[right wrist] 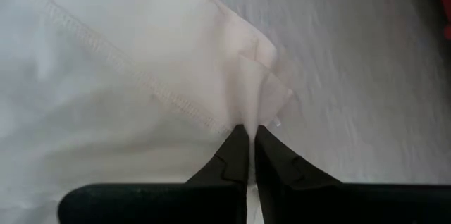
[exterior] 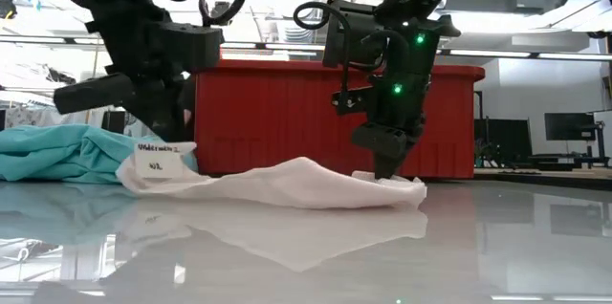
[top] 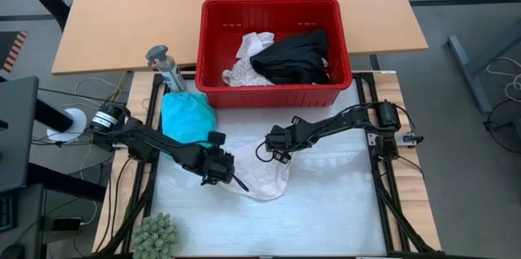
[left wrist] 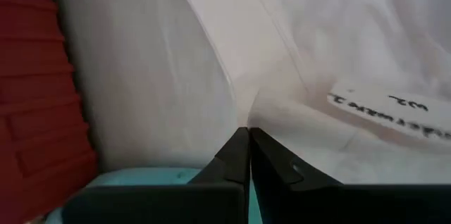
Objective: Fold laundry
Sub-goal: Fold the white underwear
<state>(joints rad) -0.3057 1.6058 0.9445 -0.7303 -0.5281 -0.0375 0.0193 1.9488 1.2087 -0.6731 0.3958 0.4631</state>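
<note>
Both grippers are pinched shut on the same white garment [top: 262,176], which lies spread on the pale table mat [top: 342,210] in front of the red basket [top: 213,47]. Left gripper [top: 231,177] has its two dark fingers [left wrist: 239,155] pressed together on a fold of the cloth near its printed label [left wrist: 391,115]; in the low view that label end [exterior: 158,162] is lifted a little off the surface. Right gripper [top: 273,153] clamps a small bunched corner of the hemmed edge [right wrist: 257,97], fingertips closed with the fabric standing up between them, and in the low view it [exterior: 390,168] reaches down onto the garment's other end, close to the table. Between the two grips the cloth sags in a low ridge. A teal garment [top: 187,116] lies crumpled just beside the left arm, near the basket's corner. Inside the basket sit a black garment [top: 295,55] and a white one [top: 248,59]. A small green fuzzy plant [top: 156,233] stands at the mat's near-left corner.
</note>
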